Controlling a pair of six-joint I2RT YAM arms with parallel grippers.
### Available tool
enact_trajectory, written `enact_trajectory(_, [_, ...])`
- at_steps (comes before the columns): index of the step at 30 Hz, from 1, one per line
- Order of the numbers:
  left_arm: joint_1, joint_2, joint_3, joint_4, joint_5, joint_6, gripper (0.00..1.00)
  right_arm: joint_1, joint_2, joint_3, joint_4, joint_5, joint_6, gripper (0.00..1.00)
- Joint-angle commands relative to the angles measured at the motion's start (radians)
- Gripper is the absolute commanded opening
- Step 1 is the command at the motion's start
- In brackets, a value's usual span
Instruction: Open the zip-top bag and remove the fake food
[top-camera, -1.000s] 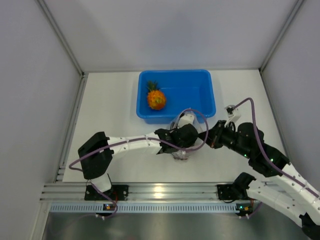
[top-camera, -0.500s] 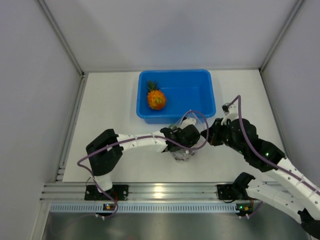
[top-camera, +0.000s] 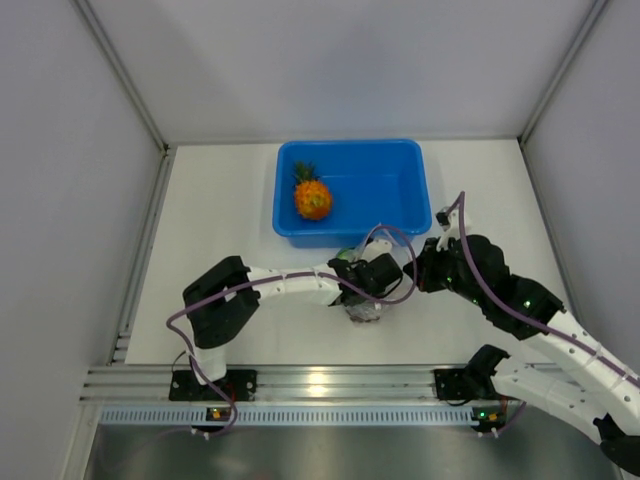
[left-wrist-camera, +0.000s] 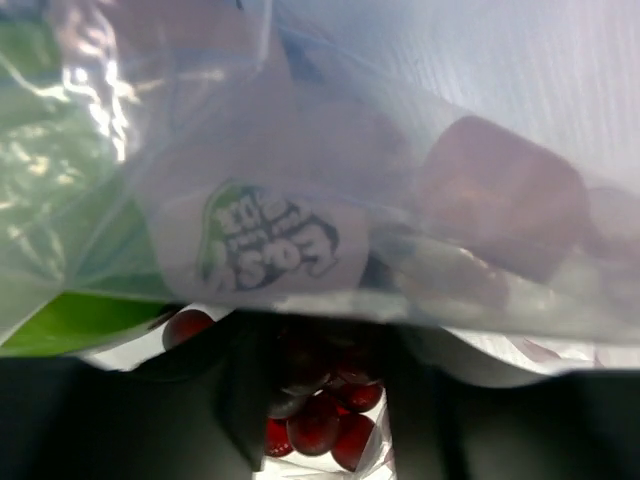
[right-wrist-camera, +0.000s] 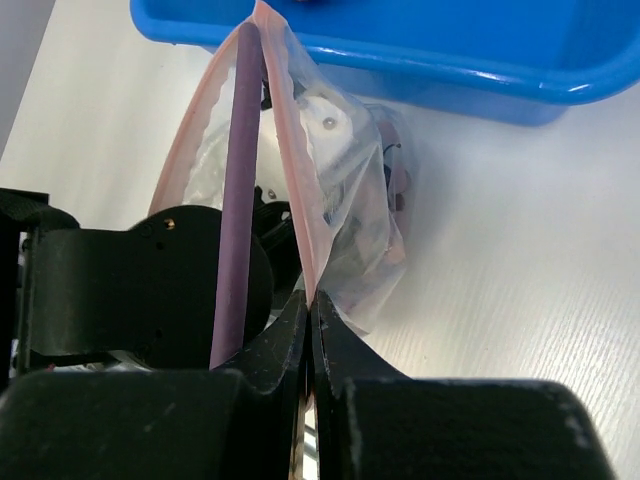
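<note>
The clear zip-top bag (top-camera: 366, 310) lies just in front of the blue tub (top-camera: 352, 146). My right gripper (right-wrist-camera: 310, 300) is shut on its pink zip strip (right-wrist-camera: 285, 130) and holds the mouth up; it also shows in the top view (top-camera: 413, 272). My left gripper (top-camera: 368, 288) reaches down inside the bag. In the left wrist view its fingers (left-wrist-camera: 235, 390) close on both sides of the dark red-purple grape bunch (left-wrist-camera: 318, 430). A green piece (left-wrist-camera: 60, 322) lies at the left under the plastic. The orange pineapple (top-camera: 312, 198) lies in the tub.
The blue tub's near wall (right-wrist-camera: 450, 60) stands right behind the bag. The left arm's purple cable (right-wrist-camera: 238, 180) runs through the bag's mouth. Grey side walls close in the white table (top-camera: 230, 200). A metal rail (top-camera: 300, 380) runs along the near edge.
My left gripper has pushed a little deeper into the bag as its elbow swung right. My right gripper has shifted slightly down, still pinching the zip strip.
</note>
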Motion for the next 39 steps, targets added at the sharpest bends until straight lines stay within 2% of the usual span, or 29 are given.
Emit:
enact_trajectory(1, [0.001,-0.025,-0.024,-0.074,-0.005,-0.028,0.4,-0.006,-0.012,0.033,0.036,-0.017,-0.04,0.0])
enact_trajectory(2, [0.001,-0.051,-0.022,-0.071,-0.011,-0.032,0.31,-0.008,-0.013,0.031,0.036,-0.018,-0.051,0.0])
enact_trajectory(4, [0.001,-0.076,-0.019,-0.068,-0.019,-0.036,0.22,-0.008,-0.018,0.033,0.042,-0.012,-0.063,0.0])
enact_trajectory(5, [0.001,-0.096,-0.015,-0.064,-0.026,-0.03,0.14,-0.006,-0.021,0.037,0.042,-0.009,-0.076,0.0])
enact_trajectory(8, [-0.011,-0.14,-0.018,-0.024,-0.022,0.002,0.07,-0.006,-0.007,0.053,0.047,0.014,-0.117,0.0])
enact_trajectory(14, [-0.029,-0.195,-0.039,0.05,0.029,0.051,0.0,-0.006,0.082,0.164,0.016,0.055,-0.197,0.0])
enact_trajectory(20, [-0.063,-0.261,-0.09,0.114,0.013,0.054,0.0,-0.008,0.21,0.316,-0.056,0.163,-0.255,0.0])
enact_trajectory(26, [-0.088,-0.335,-0.151,0.182,-0.016,0.082,0.0,-0.008,0.284,0.327,-0.071,0.164,-0.267,0.0])
enact_trajectory(30, [-0.089,-0.366,-0.197,0.249,0.039,0.131,0.0,-0.009,0.306,0.312,-0.06,0.158,-0.272,0.0])
enact_trajectory(33, [-0.091,-0.392,-0.212,0.254,0.0,0.133,0.0,-0.009,0.338,0.313,-0.082,0.155,-0.287,0.0])
enact_trajectory(39, [-0.091,-0.442,-0.22,0.253,-0.148,0.123,0.0,-0.009,0.333,0.24,-0.069,-0.044,-0.283,0.0])
